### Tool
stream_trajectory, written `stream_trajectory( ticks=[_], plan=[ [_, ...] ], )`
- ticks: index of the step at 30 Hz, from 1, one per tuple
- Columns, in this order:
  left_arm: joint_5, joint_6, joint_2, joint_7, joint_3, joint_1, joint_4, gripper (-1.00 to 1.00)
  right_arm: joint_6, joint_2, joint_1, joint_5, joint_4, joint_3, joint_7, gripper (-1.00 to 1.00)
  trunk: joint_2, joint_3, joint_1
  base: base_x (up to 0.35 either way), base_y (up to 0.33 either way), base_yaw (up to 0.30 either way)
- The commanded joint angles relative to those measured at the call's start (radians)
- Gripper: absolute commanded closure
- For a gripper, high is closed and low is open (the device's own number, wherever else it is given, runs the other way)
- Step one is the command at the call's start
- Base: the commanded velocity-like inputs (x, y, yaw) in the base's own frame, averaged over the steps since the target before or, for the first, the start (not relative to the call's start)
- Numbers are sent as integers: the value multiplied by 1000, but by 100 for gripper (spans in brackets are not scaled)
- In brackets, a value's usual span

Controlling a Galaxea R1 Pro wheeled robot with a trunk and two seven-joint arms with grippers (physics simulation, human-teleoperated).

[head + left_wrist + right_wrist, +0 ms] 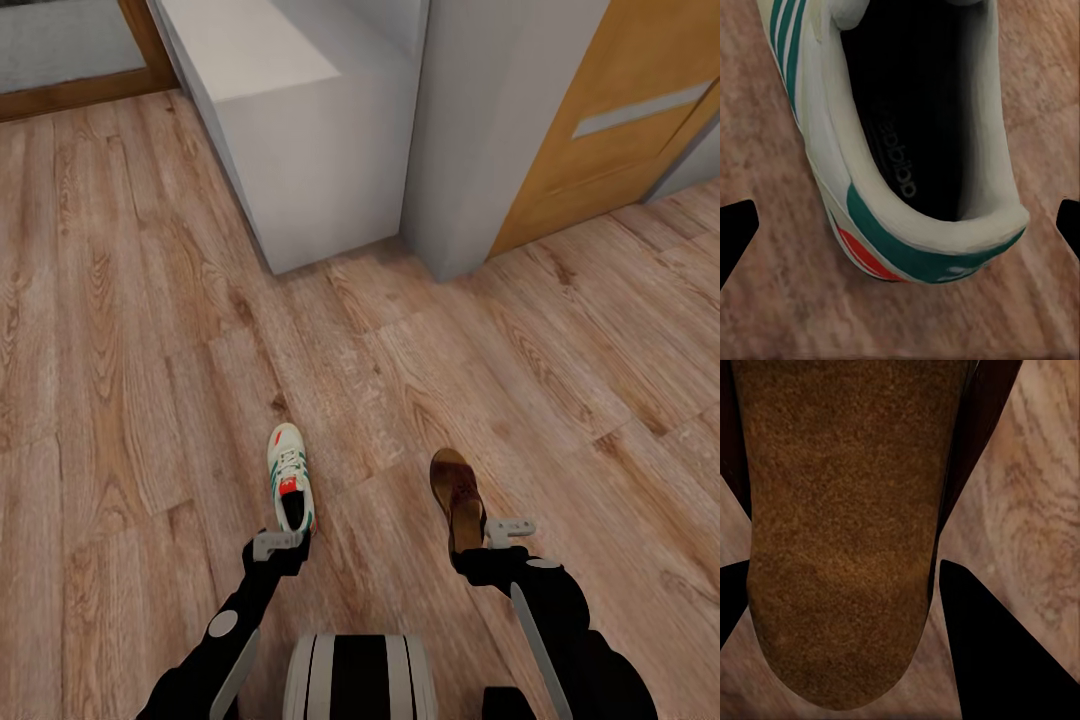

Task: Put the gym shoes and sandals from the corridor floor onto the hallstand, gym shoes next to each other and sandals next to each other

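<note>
In the head view a white gym shoe (289, 488) and a brown sandal (458, 498) sit side by side but well apart above the wood-plank corridor floor (120, 380), each with its heel toward the robot. The left hand (278, 545) is at the gym shoe's heel and the right hand (497, 535) at the sandal's heel; from here I cannot tell whether the shoes rest on the floor or are lifted. The left wrist view adds what the head view hides: the shoe's dark opening, green heel band and red patch (907, 172), with the two dark fingertips (736, 232) standing wide apart on either side of the heel, not touching it. The right wrist view shows the sandal's tan footbed (840, 532) close up between two dark fingers (997, 652); they flank the heel closely, but whether they clamp it cannot be told. Behind, a grey cabinet (290, 130) stands beside a wooden door (620, 120).
</note>
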Motion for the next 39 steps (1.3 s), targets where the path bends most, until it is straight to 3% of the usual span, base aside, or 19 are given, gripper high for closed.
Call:
stream_trajectory(
  ticks=[1, 4, 14, 18, 31, 39],
  plan=[
    [10, -3, 0, 1, -3, 0, 1, -100, 5, 0, 0, -1, -1, 1, -3, 100, 0, -4, 0, 0, 0, 0],
    [10, -4, -2, 1, -3, 0, 1, -100, 5, 0, 0, -1, -1, 1, -3, 100, -1, -16, 2, 0, 0, 0],
    [10, -5, -3, 1, -4, 0, 1, -100, 5, 0, 0, -1, -1, 1, -3, 100, -1, -16, 2, 0, 0, 0],
    [10, -5, -7, 1, -4, 0, 1, -100, 5, 0, 0, -1, -1, 1, -3, 100, -2, -32, 3, 0, 0, 0],
    [10, -5, -13, 1, -4, 0, 1, -100, 5, 0, 0, -1, -1, 1, -3, 100, -2, -32, 3, 0, 0, 0],
    [10, -5, -14, 1, -4, 0, 1, -100, 5, 0, 0, -1, -1, 1, -3, 100, -4, -59, 7, 0, 0, 0]
  ],
)
